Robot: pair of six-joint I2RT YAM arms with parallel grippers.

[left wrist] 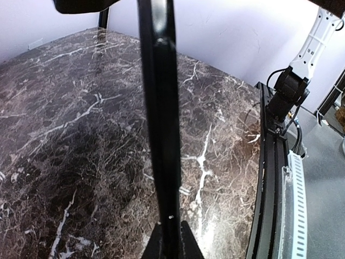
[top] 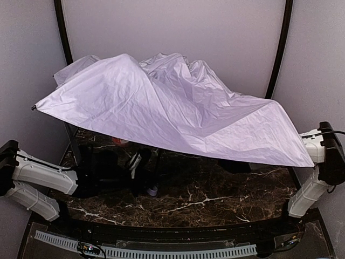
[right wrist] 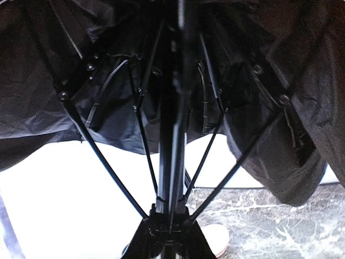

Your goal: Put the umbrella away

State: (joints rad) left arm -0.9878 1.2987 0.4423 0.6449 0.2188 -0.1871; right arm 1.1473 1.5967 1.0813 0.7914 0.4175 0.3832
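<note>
Gripping the thin black shaft (left wrist: 161,108) of the umbrella (top: 178,108), the left end effector (left wrist: 171,240) was closed, one finger on either side. The shaft ran straight out ahead of it, above the marble table (left wrist: 64,135).

The right end effector (right wrist: 170,237) also looked closed. Its fingers sat at the runner (right wrist: 168,220), where the ribs (right wrist: 102,156) fanned up and away just ahead. Only the finger tips showed at the lower edge of the wrist view, so I judged this a grip on the runner rather than saw it plainly.

Beyond both end effectors the canopy (top: 215,124) hung overhead, black on its underside and pale lavender on top. It was slack and creased, spread across from the left arm's side to the right arm's, and hid the back part of the table below.

Handling notes, as judgement:
- Light overall but bulky, and likely to swing about whatever point holds it.
- The fabric was soft and probably slick, so it gave no firm hold and could snag or drape over a wrist camera.
- The ribs were thin and jointed, easily bent, and not a place to grasp.
- The shaft was stiff but narrow and smooth, so it could twist or slide in a pinch.
- The best holds were the shaft low down and the runner, with the pull kept along the shaft.
</note>
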